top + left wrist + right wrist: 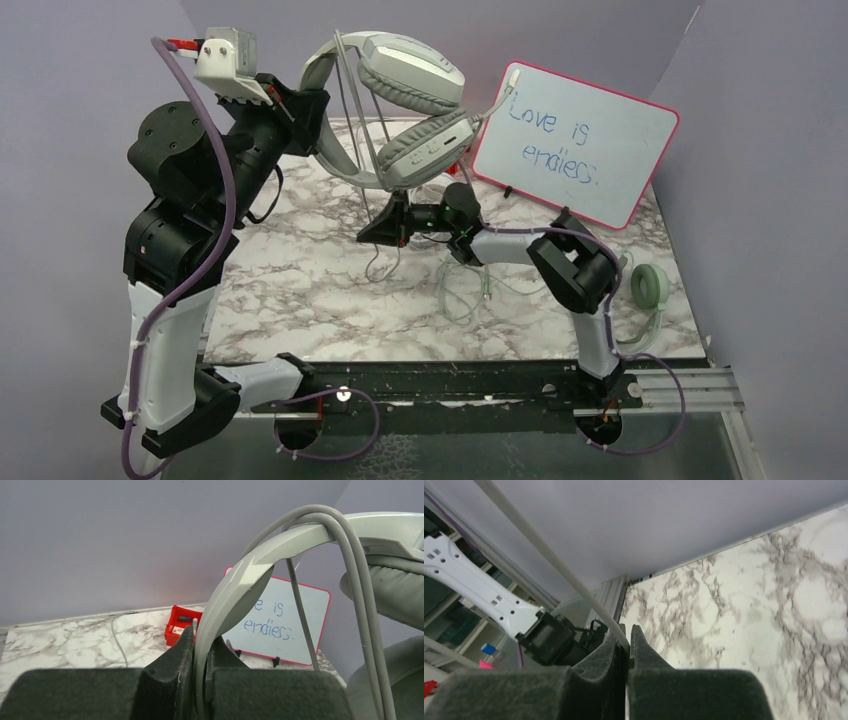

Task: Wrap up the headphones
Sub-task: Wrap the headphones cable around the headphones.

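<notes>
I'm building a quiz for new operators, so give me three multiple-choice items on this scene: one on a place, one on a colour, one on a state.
1. Where does the left gripper clamp the headphones?
A) an ear cup
B) the headband
C) the plug

2. What colour is the frame of the whiteboard?
A) pink-red
B) blue
C) black

3. What is the right gripper doing?
A) standing wide open
B) shut on the cable
C) shut on an ear cup

Answers:
1 B: the left wrist view shows the headband clamped between its jaws.
2 A: the border shows pink-red in the top view.
3 B: the right wrist view shows the thin cable pinched between closed jaws.
</notes>
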Robot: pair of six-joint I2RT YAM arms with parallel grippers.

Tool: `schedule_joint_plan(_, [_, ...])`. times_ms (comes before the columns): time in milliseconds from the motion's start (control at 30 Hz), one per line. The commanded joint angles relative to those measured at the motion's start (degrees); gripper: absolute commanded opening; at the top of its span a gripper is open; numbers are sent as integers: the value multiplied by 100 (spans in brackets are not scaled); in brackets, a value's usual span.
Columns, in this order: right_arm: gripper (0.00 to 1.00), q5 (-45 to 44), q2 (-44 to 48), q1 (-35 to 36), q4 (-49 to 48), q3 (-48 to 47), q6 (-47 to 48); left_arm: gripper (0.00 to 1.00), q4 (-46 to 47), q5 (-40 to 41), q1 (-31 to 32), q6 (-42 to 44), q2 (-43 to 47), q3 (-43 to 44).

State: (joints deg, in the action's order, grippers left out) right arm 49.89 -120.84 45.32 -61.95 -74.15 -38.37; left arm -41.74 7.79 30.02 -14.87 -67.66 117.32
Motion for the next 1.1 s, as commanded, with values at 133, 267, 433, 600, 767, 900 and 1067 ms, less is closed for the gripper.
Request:
schedule_joint_plan(133, [0,-147,1390,-57,360,1468,242,0,618,994,21,394,322,235])
schedule_joint_plan(267, [1,-220,2108,-49,-90,2402,-271,0,617,1559,21,788,264,150])
schedule_joint_plan(433, [1,-259,2948,112,187,2924,-331,0,775,2316,21,1092,202,-236])
schedule_joint_plan(600, [0,-464,3759,407,1427,2954,86,0,1123,2736,21,1533,85,-711])
schedule_joint_plan(767, [0,-831,4735,538,3076,2837,703,0,1478,3452,22,2378,-112,-1237])
schedule_joint_plan(900, [0,-1055,5398,554,4491,2582,1179,0,1821,3923,21,3002,-138,-1852])
schedule_joint_plan(1067, [0,-826,5792,616,5050,2314,1268,0,1979,4483,-7,2776,-293,-2321])
